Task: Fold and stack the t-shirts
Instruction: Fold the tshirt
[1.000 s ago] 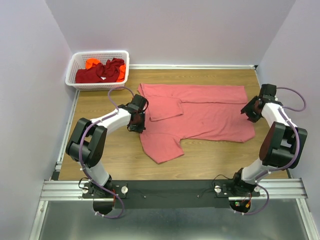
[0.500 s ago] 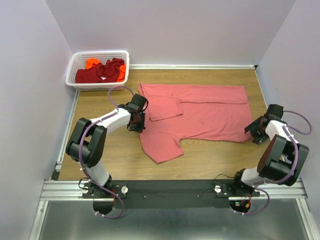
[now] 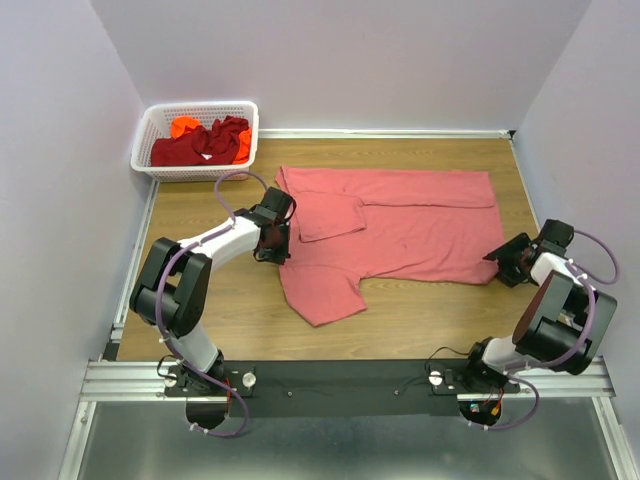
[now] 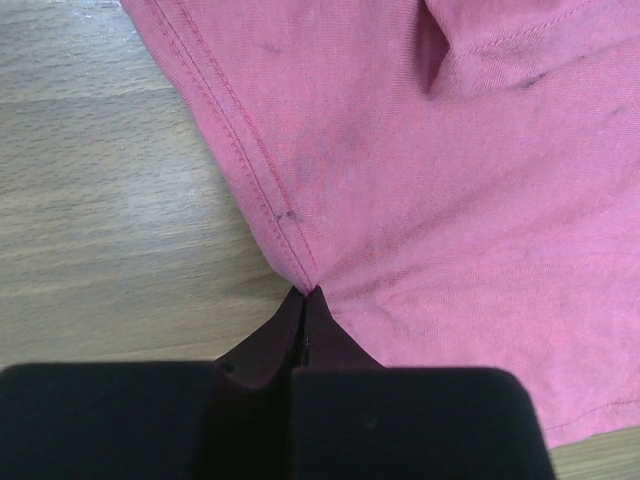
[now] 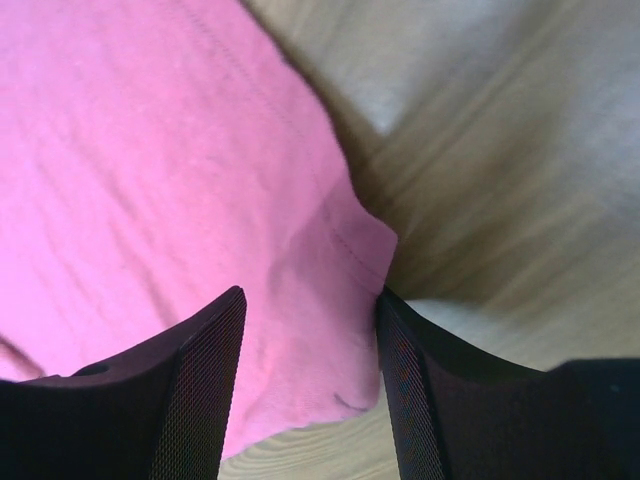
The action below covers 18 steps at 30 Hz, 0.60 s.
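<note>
The salmon-pink t-shirt lies spread flat across the middle of the counter, its body running toward the right edge. It is soft, matte jersey, lightly creased, with a few dark smudges that show up in the left wrist view. One sleeve is turned in over the chest as a neat rectangle. The other sleeve fans out toward the near edge.

Along the shirt's left side, a double-stitched hem runs down to a point. There the left gripper is clenched on the cloth, its dark fingers pressed together with the fabric puckering out from the pinch. From above, that left gripper sits low on the wood-grain counter, between the two sleeves.

At the shirt's near right corner, the right gripper is released. Its two black fingers, faced with fine mesh-textured pads, stand apart over the rounded corner of the salmon-pink t-shirt, and I cannot tell whether they touch it.

In the far left corner stands a white lattice basket holding a crumpled dark red t-shirt, with a bright orange t-shirt bunched against it.
</note>
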Each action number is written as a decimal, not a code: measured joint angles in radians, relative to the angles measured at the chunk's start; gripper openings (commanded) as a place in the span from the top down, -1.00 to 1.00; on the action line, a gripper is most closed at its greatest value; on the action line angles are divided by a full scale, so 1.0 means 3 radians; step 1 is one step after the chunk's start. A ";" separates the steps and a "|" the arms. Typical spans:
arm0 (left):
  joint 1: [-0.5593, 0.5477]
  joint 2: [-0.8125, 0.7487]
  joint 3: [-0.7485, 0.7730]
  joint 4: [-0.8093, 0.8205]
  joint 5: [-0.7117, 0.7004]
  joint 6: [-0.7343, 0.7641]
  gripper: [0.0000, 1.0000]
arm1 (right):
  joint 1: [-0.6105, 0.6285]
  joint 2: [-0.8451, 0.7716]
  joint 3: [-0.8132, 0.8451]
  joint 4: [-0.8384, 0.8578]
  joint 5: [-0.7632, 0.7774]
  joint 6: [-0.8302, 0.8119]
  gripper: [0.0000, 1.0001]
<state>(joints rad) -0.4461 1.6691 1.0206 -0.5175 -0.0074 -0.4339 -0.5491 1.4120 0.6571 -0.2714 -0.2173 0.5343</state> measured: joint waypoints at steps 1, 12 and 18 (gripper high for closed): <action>0.0000 -0.0003 -0.0008 0.0001 0.0000 0.0000 1.00 | 0.0000 0.0029 0.0009 0.0019 -0.0078 0.0000 -0.23; 0.0000 -0.0031 -0.0045 0.0022 0.0000 0.0000 1.00 | 0.0174 0.0268 0.0467 0.0081 -0.0594 0.0083 -0.22; 0.0000 -0.0033 -0.0048 0.0025 0.0000 -0.0001 1.00 | 0.0643 0.0559 0.0890 0.0156 -0.0623 0.0182 -0.22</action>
<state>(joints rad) -0.4461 1.6592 1.0061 -0.5098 -0.0074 -0.4343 -0.3561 1.5799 0.9241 -0.2245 -0.4042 0.5888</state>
